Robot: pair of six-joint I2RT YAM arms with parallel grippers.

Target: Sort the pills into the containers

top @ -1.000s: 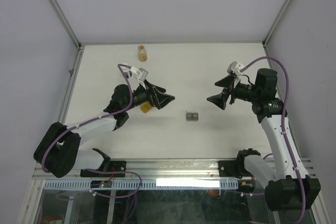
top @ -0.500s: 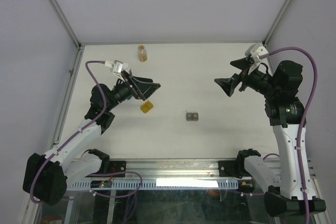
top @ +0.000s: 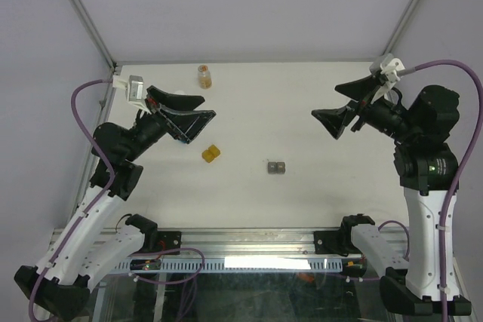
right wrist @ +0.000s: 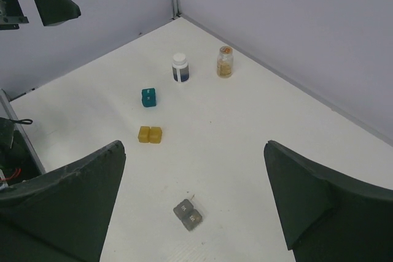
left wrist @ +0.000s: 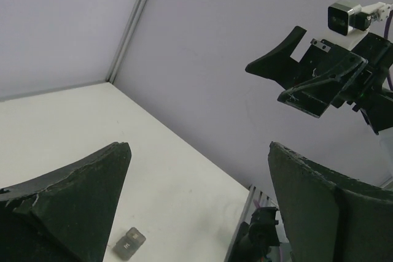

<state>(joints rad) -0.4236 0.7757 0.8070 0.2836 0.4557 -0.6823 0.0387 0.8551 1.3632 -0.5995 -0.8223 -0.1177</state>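
Note:
Three small two-cell containers lie on the white table: a gray one (top: 276, 167) (right wrist: 188, 214) (left wrist: 129, 243), an amber-yellow one (top: 210, 154) (right wrist: 149, 134) and a teal one (right wrist: 148, 97), which my left arm hides in the top view. No pills are in view. My left gripper (top: 207, 106) (left wrist: 199, 145) hangs open and empty above the table's left side, up and left of the amber-yellow container. My right gripper (top: 326, 102) (right wrist: 194, 145) is raised over the right side, open and empty, facing the containers from afar.
An amber jar (top: 204, 76) (right wrist: 225, 61) stands near the back wall, with a white-capped dark bottle (right wrist: 180, 67) beside it. Grey walls close the table at the back and sides. A metal rail (top: 249, 240) runs along the near edge.
Both arms have risen and drawn outward. The left gripper moved up and left off the amber-yellow container. The right gripper swung right and its jaws spread wider.

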